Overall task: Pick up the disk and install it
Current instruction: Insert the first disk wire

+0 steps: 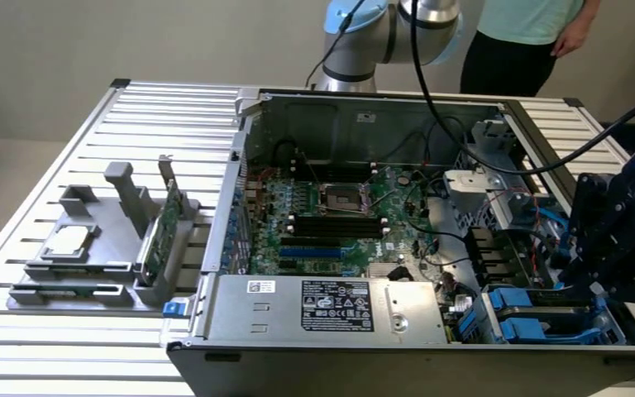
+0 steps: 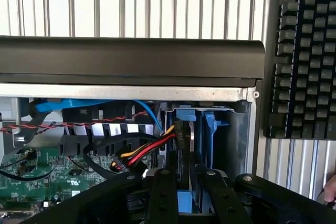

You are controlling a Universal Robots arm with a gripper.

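A: Disk, where?
B: Disk (image 2: pixel 191 140) in drive bay (image 2: pixel 236 129), case corner at exterior view's lower right. Stands on edge, thin side twd wrist cam. Long axis runs away from claw, into bay.
A: Claw?
B: Claw (image 2: pixel 187 176) pinching disk, one finger per flat face.
A: Close by?
B: Red/yellow wire bundle (image 2: pixel 152 148) just beside.
A: Surface, room?
B: Case (image 1: pixel 406 368) open on slatted alu worktop (image 1: pixel 130 107). Black keyboard (image 2: pixel 304 51) beside case. Grey fixture (image 1: pixel 97 248) well apart, exterior view's left. Pale wall (image 1: pixel 31 50) behind; person (image 1: pixel 522 41) standing at far edge.
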